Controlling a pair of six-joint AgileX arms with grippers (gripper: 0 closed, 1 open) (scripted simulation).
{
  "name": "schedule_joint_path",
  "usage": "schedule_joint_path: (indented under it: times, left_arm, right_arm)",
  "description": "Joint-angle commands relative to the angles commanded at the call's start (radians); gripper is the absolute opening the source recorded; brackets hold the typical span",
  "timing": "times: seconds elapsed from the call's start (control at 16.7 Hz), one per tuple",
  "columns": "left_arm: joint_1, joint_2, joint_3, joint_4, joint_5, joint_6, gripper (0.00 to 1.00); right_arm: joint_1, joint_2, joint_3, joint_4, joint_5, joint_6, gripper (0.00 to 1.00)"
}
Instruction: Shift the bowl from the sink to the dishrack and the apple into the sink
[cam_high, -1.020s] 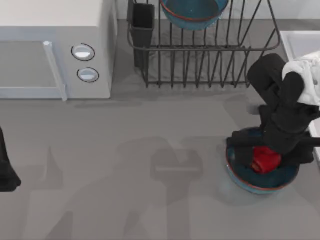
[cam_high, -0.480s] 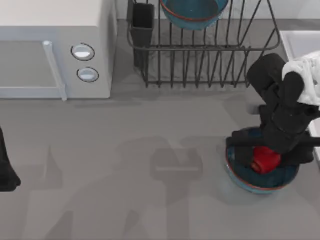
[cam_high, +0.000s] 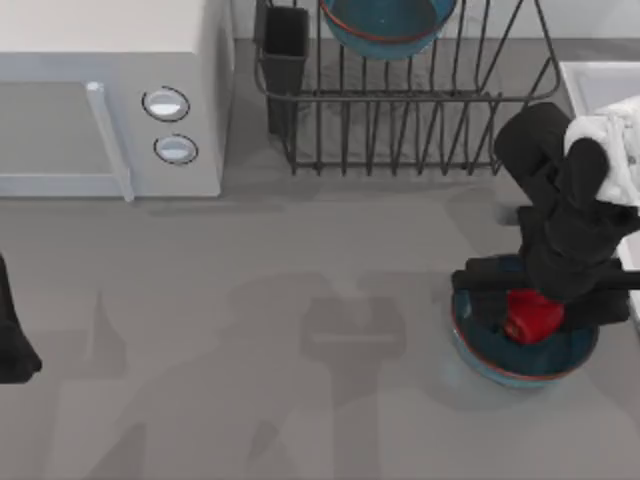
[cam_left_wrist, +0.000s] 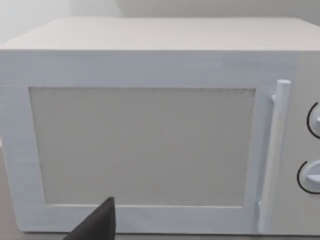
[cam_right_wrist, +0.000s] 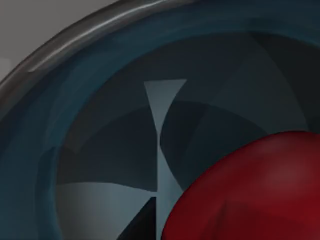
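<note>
**Red apple being gripped inside a bowl on the table**

Two round, deep teal-blue glazed bowls with thin reddish-brown rims are being counted. One bowl (cam_high: 385, 25) is being held up among the thin upright bars of the large dark-grey wire dishrack (cam_high: 420, 120) at the far side of the table, beside the dark rectangular utensil cup (cam_high: 286, 50) at the rack's left corner. The second bowl (cam_high: 480, 345) is resting on the grey tabletop (cam_high: 300, 330) near the table's right side, just beside the large white rectangular sink (cam_high: 590, 80), whose pale raised rim is being seen at the right edge.

One small glossy red round apple (cam_high: 530, 318) is lying inside this second bowl (cam_right_wrist: 75, 150); in the right wrist view the apple (cam_right_wrist: 250, 190) is being shown close up against the bowl's dark inner wall.

The right gripper (cam_high: 535, 312) is being held down into the bowl, directly over the apple. Its fingers are clenched on the fruit, though the black arm is covering them from above.

The left gripper (cam_high: 12, 345) is being kept parked at the table's left edge; its grip cannot be told. One white boxy microwave (cam_high: 110, 100) with two round knobs is being faced by it (cam_left_wrist: 150, 150).
</note>
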Motion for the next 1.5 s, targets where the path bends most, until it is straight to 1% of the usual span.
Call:
schedule_joint_path:
  times: [0.12, 0.36, 0.48, 0.6, 0.9, 1.02, 1.2, 1.32, 1.5]
  left_arm:
    - [0.000, 0.000, 0.000, 0.000, 0.000, 0.000, 1.00]
    - [0.000, 0.000, 0.000, 0.000, 0.000, 0.000, 1.00]
    - [0.000, 0.000, 0.000, 0.000, 0.000, 0.000, 1.00]
    - [0.000, 0.000, 0.000, 0.000, 0.000, 0.000, 1.00]
    - [0.000, 0.000, 0.000, 0.000, 0.000, 0.000, 1.00]
    - [0.000, 0.000, 0.000, 0.000, 0.000, 0.000, 1.00]
    - [0.000, 0.000, 0.000, 0.000, 0.000, 0.000, 1.00]
    - [0.000, 0.000, 0.000, 0.000, 0.000, 0.000, 1.00]
    - [0.000, 0.000, 0.000, 0.000, 0.000, 0.000, 1.00]
  right_arm:
    - [0.002, -0.016, 0.047, -0.059, 0.000, -0.001, 0.00]
    - [0.001, -0.070, 0.172, -0.267, -0.002, -0.004, 0.00]
    - [-0.001, -0.099, 0.224, -0.339, -0.002, -0.005, 0.00]
    - [-0.003, -0.116, 0.247, -0.368, 0.000, -0.005, 0.00]
    - [-0.005, -0.114, 0.239, -0.356, -0.007, -0.005, 0.00]
    - [-0.028, -0.121, 0.204, -0.303, -0.034, -0.016, 0.00]
    - [-0.091, -0.140, 0.109, -0.146, -0.104, -0.048, 0.00]
    - [-0.151, -0.155, 0.023, 0.012, -0.164, -0.078, 0.00]
    - [-0.269, -0.177, -0.124, 0.328, -0.263, -0.129, 0.00]
